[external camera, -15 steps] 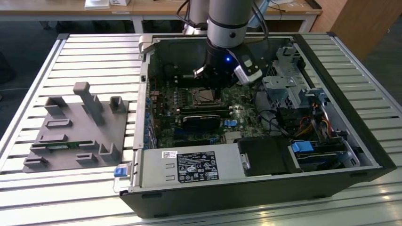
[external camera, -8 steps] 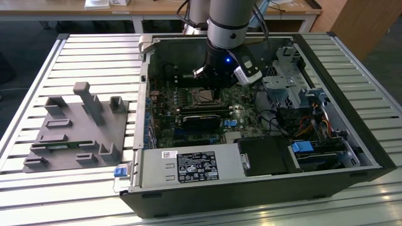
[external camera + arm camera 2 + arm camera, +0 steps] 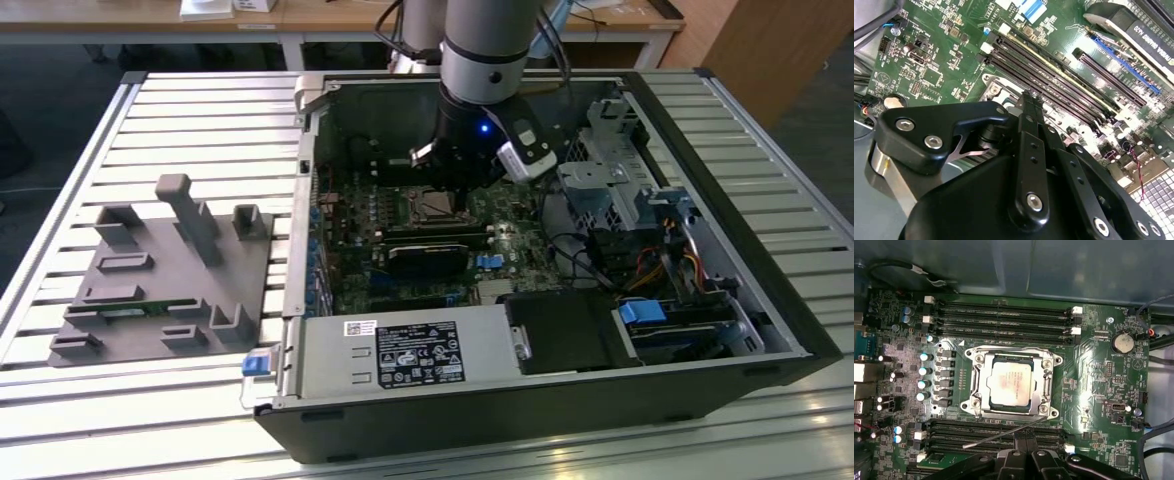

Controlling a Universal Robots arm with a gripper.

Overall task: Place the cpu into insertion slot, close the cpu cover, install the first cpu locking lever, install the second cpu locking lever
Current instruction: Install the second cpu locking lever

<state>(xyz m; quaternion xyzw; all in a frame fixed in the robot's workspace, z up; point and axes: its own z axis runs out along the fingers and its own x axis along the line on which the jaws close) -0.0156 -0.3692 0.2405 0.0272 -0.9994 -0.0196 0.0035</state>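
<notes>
Cpu sits flat in the insertion slot, its pale face showing through the square cut-out of the cpu cover, which lies closed over it. From my station I see one thin lever angling loose across the board just beside the socket (not latched, as far as I can judge). My gripper hovers near that lever; its fingers stand closed.

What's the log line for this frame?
cpu: seated in insertion slot | cpu cover: closed | one lever: raised | gripper: above socket
</notes>
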